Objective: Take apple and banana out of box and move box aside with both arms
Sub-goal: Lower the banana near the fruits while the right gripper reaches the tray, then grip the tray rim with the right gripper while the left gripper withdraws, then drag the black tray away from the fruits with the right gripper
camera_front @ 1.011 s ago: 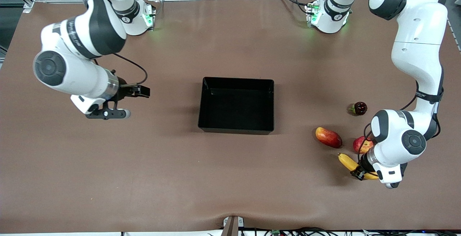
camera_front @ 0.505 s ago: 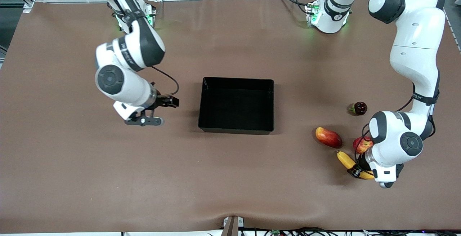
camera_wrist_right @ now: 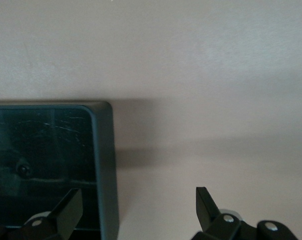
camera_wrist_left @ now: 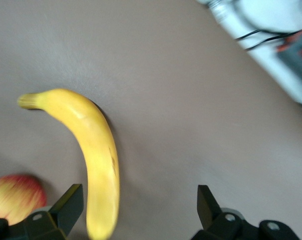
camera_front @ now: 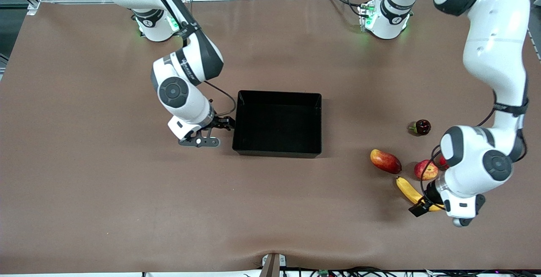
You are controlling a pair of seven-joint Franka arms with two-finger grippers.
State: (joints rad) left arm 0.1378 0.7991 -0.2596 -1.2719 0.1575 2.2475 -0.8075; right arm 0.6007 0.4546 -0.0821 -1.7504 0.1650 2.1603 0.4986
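The black box sits mid-table. My right gripper is open at its wall toward the right arm's end. In the right wrist view the gripper straddles that wall near a corner, one finger over the inside and one outside. The yellow banana lies near the left arm's end with the red-yellow apple beside it. My left gripper is open, well above the banana's end. In the left wrist view the banana lies between the fingers, close to one, and the apple shows at the edge.
An oval red-yellow mango-like fruit lies beside the banana toward the box. A dark red round fruit lies farther from the front camera than the apple. Bare brown table surrounds the box.
My right arm has swung in from the right arm's end of the table up to the box wall. My left gripper has risen over the banana's end.
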